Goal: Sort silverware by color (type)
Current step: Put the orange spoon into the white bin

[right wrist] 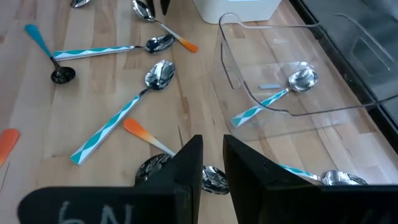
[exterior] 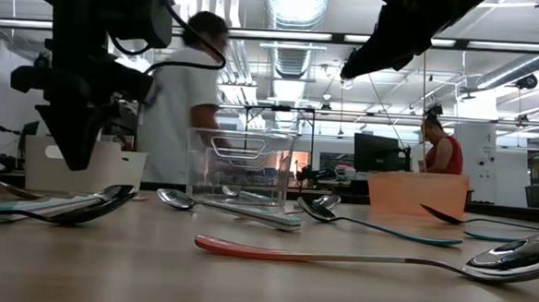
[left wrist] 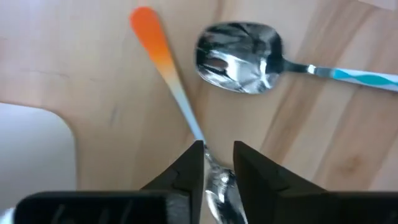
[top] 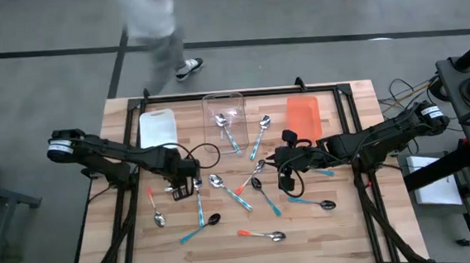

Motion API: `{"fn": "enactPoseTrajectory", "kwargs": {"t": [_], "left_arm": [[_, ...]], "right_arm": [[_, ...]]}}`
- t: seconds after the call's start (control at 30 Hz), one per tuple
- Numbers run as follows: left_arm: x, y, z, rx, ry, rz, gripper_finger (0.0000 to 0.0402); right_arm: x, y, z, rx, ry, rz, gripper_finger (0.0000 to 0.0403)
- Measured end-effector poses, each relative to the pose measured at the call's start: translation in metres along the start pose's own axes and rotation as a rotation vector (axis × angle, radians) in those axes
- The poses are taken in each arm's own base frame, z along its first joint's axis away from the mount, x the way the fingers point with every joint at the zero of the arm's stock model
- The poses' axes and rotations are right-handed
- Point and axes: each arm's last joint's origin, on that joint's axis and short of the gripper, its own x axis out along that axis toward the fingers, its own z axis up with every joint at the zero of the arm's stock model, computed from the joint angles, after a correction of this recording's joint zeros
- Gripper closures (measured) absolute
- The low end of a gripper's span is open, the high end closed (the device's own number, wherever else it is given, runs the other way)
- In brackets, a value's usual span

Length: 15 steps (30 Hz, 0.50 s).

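The left gripper (left wrist: 217,163) hangs low over the wooden surface (top: 341,232), its jaws parted by a narrow gap above the neck of an orange-handled spoon (left wrist: 163,62) lying on the table, clear of the stem. That spoon's handle runs out ahead of the jaws, and a silver spoon with a teal-and-white handle (left wrist: 242,50) lies just beyond and to one side. The right gripper (right wrist: 211,163) hovers with its jaws slightly apart and nothing between them, above the bowl of another orange-handled spoon (right wrist: 142,134). Ahead of it stands the clear bin (right wrist: 348,109) holding one teal-and-white spoon (right wrist: 292,84). Near both jaws, more spoons (top: 263,233) lie scattered. A white bin (top: 157,127) and an orange bin (top: 303,114) flank the clear one.
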Motion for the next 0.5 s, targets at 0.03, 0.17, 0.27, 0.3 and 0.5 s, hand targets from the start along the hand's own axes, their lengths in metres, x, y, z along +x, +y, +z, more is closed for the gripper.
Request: {"fn": "enactPoseTrajectory", "kwargs": {"t": [0.03, 0.17, 0.27, 0.3, 0.5], "left_arm": [[0.000, 0.000, 0.000, 0.001, -0.004, 0.016, 0.0317], [0.000, 0.002, 0.000, 0.000, -0.020, 0.060, 0.0292], [0.002, 0.002, -0.001, -0.007, -0.016, 0.068, 0.0282], [0.003, 0.002, -0.002, -0.014, -0.017, 0.068, 0.0280], [0.014, 0.004, -0.008, -0.059, -0.014, 0.068, 0.0279]], "right_arm": [[0.000, 0.000, 0.000, 0.000, 0.000, 0.000, 0.0349], [0.000, 0.000, 0.000, -0.001, 0.000, 0.000, 0.0349], [0.000, 0.000, 0.000, -0.002, 0.000, 0.000, 0.0349], [0.000, 0.000, 0.000, -0.002, 0.000, 0.000, 0.0349], [0.000, 0.000, 0.000, -0.002, 0.000, 0.000, 0.0349]]}}
